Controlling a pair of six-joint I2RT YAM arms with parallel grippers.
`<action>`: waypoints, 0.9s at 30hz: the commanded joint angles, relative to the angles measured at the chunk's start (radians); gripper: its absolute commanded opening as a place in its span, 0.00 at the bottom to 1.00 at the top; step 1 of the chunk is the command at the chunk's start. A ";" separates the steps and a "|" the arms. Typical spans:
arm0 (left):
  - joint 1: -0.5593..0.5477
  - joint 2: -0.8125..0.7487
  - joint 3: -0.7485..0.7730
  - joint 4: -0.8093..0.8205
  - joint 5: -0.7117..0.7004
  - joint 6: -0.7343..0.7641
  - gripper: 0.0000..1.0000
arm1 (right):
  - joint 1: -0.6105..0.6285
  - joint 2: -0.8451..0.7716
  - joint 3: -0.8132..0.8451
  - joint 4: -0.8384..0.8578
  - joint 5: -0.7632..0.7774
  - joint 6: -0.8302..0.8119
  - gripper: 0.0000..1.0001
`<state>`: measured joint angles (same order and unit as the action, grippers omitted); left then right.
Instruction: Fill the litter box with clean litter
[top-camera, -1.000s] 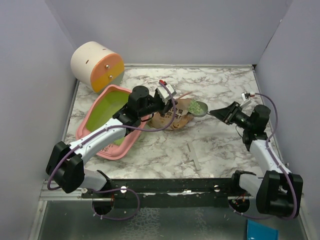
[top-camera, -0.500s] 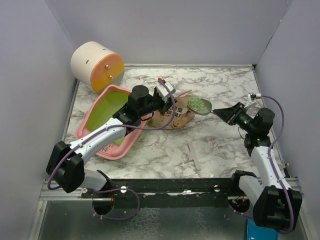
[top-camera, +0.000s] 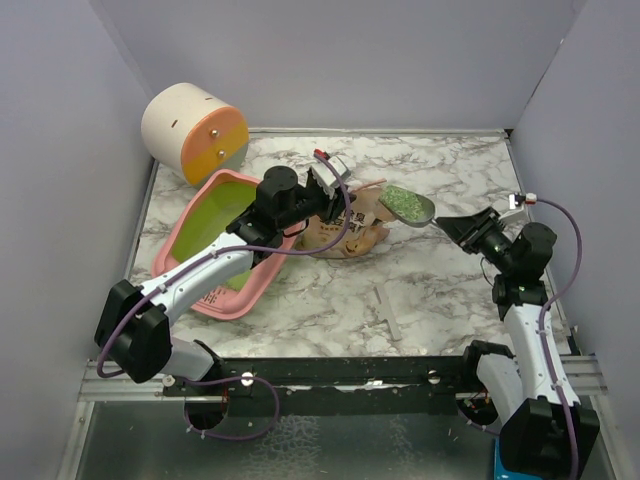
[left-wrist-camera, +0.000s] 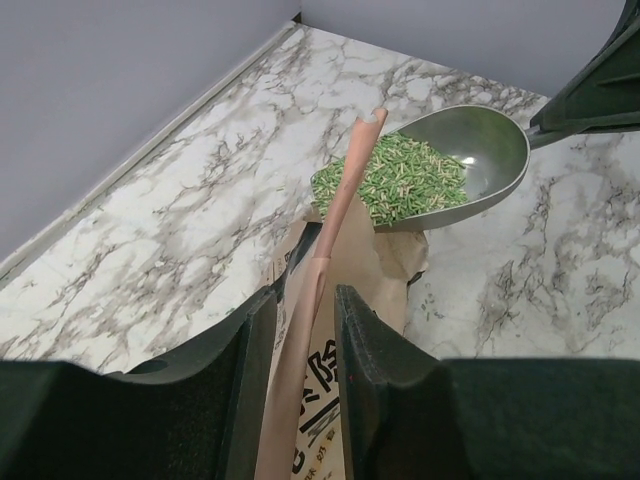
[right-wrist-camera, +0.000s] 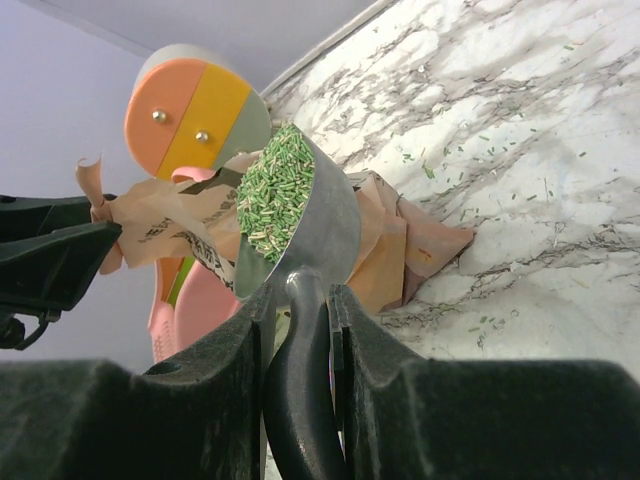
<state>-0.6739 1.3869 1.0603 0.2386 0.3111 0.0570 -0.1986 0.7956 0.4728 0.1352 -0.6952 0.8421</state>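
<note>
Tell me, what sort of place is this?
Probably a robot test booth, not a home: plain grey walls box in a marble-look table, a left arm and right arm are bolted at its near edge, working with a litter box, paper bag and scoop.

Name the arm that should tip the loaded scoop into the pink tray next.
Right, likely. The right gripper holds the grey metal scoop heaped with green granules; the left gripper is letting go of the tan paper bag's rim.

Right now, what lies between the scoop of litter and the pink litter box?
The top view shows the tan paper bag, being let go by the left gripper, between the scoop and the litter box.
</note>
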 joint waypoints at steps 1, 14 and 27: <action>0.004 0.004 0.028 0.021 -0.024 -0.017 0.34 | -0.014 -0.028 0.027 0.025 0.054 0.055 0.01; 0.005 -0.051 0.049 -0.058 -0.088 -0.021 0.49 | -0.018 0.009 0.129 -0.010 0.051 0.072 0.01; 0.005 -0.230 -0.028 -0.082 -0.113 -0.047 0.52 | -0.018 0.157 0.285 0.049 -0.031 0.063 0.01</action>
<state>-0.6731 1.2327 1.0626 0.1680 0.2176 0.0364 -0.2111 0.9207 0.6716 0.0837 -0.6678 0.8936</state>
